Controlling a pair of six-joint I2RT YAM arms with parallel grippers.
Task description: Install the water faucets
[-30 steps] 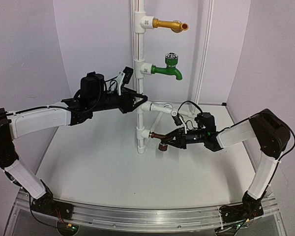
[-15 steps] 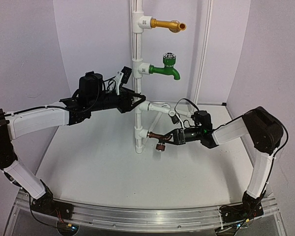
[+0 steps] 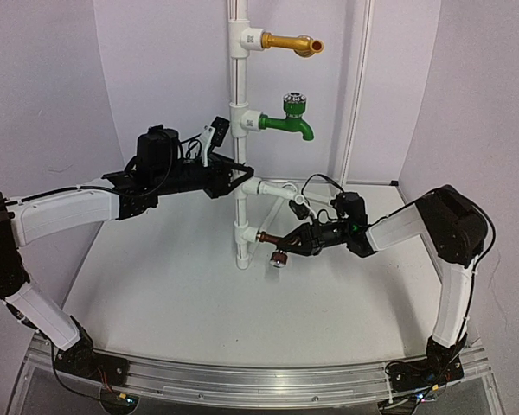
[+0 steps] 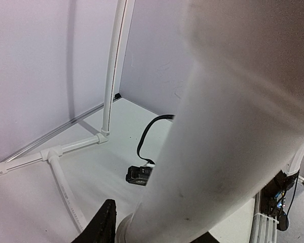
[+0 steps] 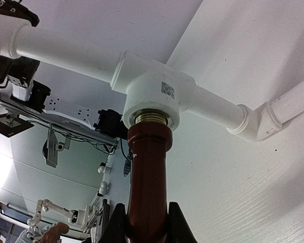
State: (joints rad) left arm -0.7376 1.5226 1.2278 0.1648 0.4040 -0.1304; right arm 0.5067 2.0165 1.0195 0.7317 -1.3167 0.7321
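So the small dark brown copper-looking faucet is sitting horizontal at the lowest white tee fitting on the tall white plastic pipe stand, low down over the white tabletop. Its inlet end is right in the mouth of that fitting. In the right wrist view the brown body runs straight up to the fitting, with a ring of silver thread showing where they meet. The faucet's round dark red-brown knob with a silver end hangs down underneath it.

The right fingers are clenched on the faucet's body, one on each side, coming in from the spout end.

The left fingers are clamped around the upright pipe higher up, just below the green faucet's fitting. In the left wrist view the pipe is a big blurry white mass filling most of the frame, with one dark finger right against it.

Further up the same stand there's a green faucet with a silver knob, and at the top a long gold faucet. Both are seated in their fittings and point to the right.
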